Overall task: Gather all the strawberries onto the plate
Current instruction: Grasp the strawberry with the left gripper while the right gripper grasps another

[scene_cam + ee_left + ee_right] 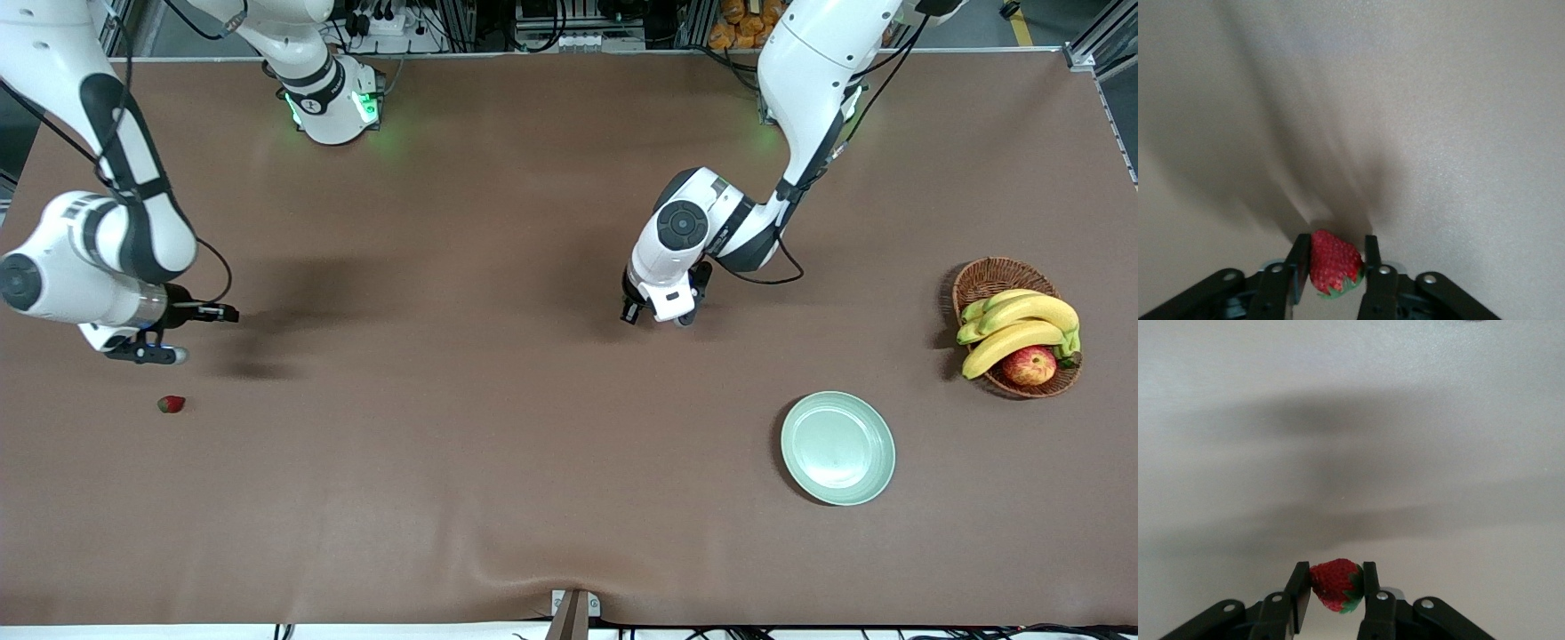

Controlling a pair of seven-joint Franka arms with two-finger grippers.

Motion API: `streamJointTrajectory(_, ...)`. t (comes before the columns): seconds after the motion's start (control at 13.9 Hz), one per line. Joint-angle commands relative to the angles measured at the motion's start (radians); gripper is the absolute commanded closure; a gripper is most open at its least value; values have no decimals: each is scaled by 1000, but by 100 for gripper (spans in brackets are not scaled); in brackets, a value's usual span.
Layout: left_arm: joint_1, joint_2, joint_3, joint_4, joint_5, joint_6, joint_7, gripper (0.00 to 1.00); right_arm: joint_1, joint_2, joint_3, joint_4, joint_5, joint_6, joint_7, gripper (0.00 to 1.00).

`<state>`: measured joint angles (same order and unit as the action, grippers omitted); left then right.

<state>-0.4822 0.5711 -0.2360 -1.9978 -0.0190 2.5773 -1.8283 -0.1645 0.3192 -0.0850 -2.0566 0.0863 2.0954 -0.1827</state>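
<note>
Strawberries — one (1333, 261) is pinched in the left gripper (1336, 267), one (1335, 584) in the right gripper (1335, 588), jaws closed on each; a third (171, 404) lies on the worktop (498, 427), well apart from the empty plate (837, 448). Small, light, probably soft — grip gently across the flanks.

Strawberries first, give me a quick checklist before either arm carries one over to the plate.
1. Left gripper shut on a strawberry: ok.
2. Right gripper shut on its strawberry: ok.
3. Plate bare, ready to receive: ok.
4. All strawberries collected: not ok; the third strawberry lies on the table near the right arm's end.
5. Basket of fruit clear of the plate: ok.
</note>
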Motion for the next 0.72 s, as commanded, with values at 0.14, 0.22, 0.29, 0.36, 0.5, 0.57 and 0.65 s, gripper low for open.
streamJointTrajectory(0.14, 11, -34, 3, 21, 60, -71, -14, 100, 3, -34, 2, 104, 50, -185, 22, 100)
streamJointTrajectory(0.22, 14, -54, 4, 21, 73, -80, -12, 100, 9, -40, 4, 116, 52, -210, 54, 100)
streamJointTrajectory(0.29, 28, -68, 6, 25, 73, -81, -5, 100, 23, -54, 4, 130, 53, -239, 84, 100)
streamJointTrajectory(0.36, 52, -83, 6, 34, 79, -85, 10, 100, 34, -69, 4, 142, 53, -267, 119, 100)
streamJointTrajectory(0.5, 105, -96, 6, 80, 108, -138, 58, 100, 66, -91, 4, 173, 53, -317, 213, 100)
streamJointTrajectory(0.57, 131, -96, 6, 114, 119, -175, 107, 100, 81, -98, 4, 179, 58, -330, 262, 100)
streamJointTrajectory(0.65, 157, -93, 6, 144, 122, -196, 162, 100, 104, -106, 4, 179, 70, -330, 313, 100)
